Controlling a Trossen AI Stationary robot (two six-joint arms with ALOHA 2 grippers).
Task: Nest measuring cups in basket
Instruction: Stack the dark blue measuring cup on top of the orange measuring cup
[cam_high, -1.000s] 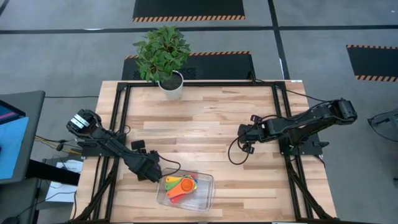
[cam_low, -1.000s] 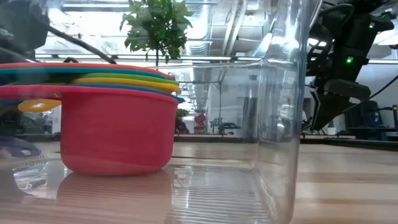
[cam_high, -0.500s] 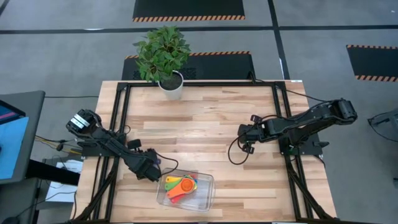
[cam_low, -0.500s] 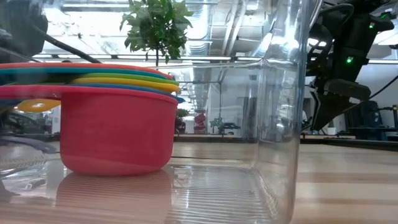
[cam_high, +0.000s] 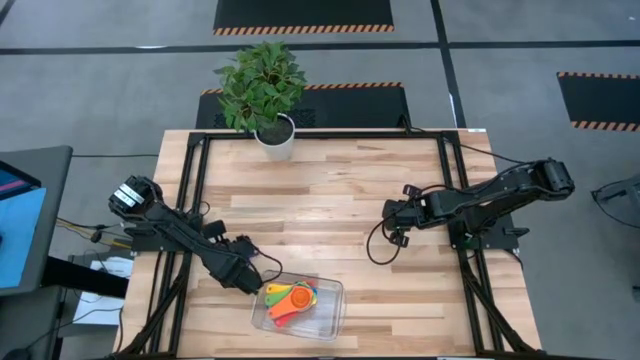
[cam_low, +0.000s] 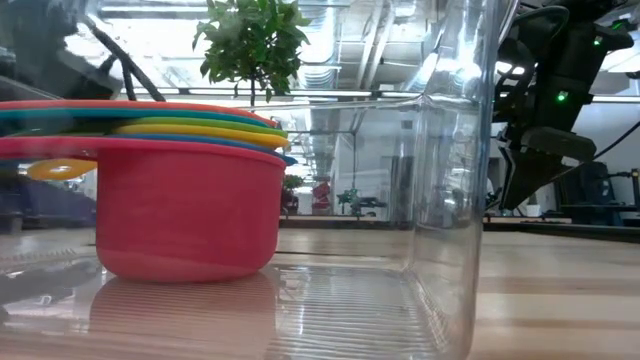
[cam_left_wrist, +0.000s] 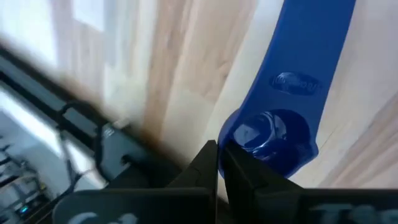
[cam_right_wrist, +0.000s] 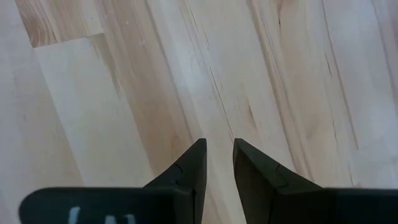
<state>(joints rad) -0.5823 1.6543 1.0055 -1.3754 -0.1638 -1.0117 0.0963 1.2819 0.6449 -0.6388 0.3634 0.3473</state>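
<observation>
Several measuring cups (cam_high: 290, 299) sit nested in the basket (cam_high: 335, 312) near the table's front edge. In the low view the red cup (cam_low: 185, 205) carries the stack behind the basket's clear wall (cam_low: 450, 200). My left gripper (cam_high: 247, 282) hovers just off the basket's left end, shut on a dark blue measuring cup (cam_left_wrist: 292, 99). That cup's long handle (cam_left_wrist: 314, 50) runs away from the fingers. My right gripper (cam_high: 395, 222) waits over bare wood at the middle right, its fingers (cam_right_wrist: 217, 152) slightly apart with nothing between them. My left gripper (cam_left_wrist: 217, 152) meets the dark blue cup at the rim of its small bowl (cam_left_wrist: 231, 142), the end opposite the handle's free end. The fingers slant down from the table's left side. The thin rim seems pinched at the fingertips, which hide the exact spot.
A white pot with a green plant (cam_high: 275, 138) stands at the table's far edge. Black frame rails (cam_high: 190, 200) run along the table's left and right sides. Bare wood (cam_high: 330, 200) lies between the two arms.
My left gripper has risen beside the basket's left end and tipped a little. Its dark shape low behind the basket wall in the low view is gone from there now. The nested cups and the basket have kept still.
</observation>
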